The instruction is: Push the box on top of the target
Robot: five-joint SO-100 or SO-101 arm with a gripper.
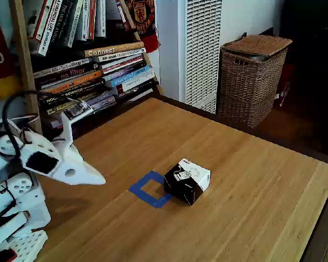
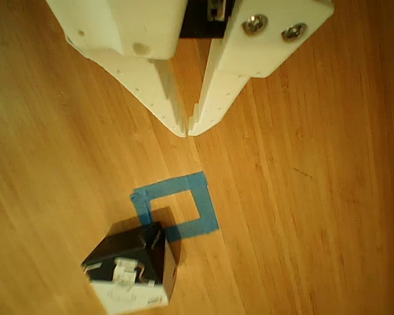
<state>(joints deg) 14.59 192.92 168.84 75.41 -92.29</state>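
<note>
Box (image 1: 188, 180) sits on the wooden table (image 1: 251, 180), upright on its base, white printed top facing up, black sides showing. It is close to cubic, so no clear long axis. In the fixed view it is turned corner-on to the camera, its edges running roughly parallel to the table edges and roughly in line with the sides of the target (image 1: 148, 189).

The target, a hollow square of blue tape, lies flat just left of the box in the fixed view. The box's lower left side meets the target's right corner and overlaps the tape there; most of the square is uncovered. In the other view the box (image 2: 128, 275) sits at the bottom left and covers the lower left corner of the tape square (image 2: 177, 209).

Gripper (image 1: 95, 179) is white, fingertips pressed together with only a hairline gap between them, holding nothing. In the fixed view it hangs above the table, left of the target and well apart from the box, tip pointing toward them. In the other view the gripper (image 2: 187, 130) reaches down from the top edge, the target lying between its tip and the box.

Open wood lies all round the box; the right and near table edges are well apart from it. Bookshelf (image 1: 87, 60) and wicker basket (image 1: 251, 76) stand beyond the far edge.
</note>
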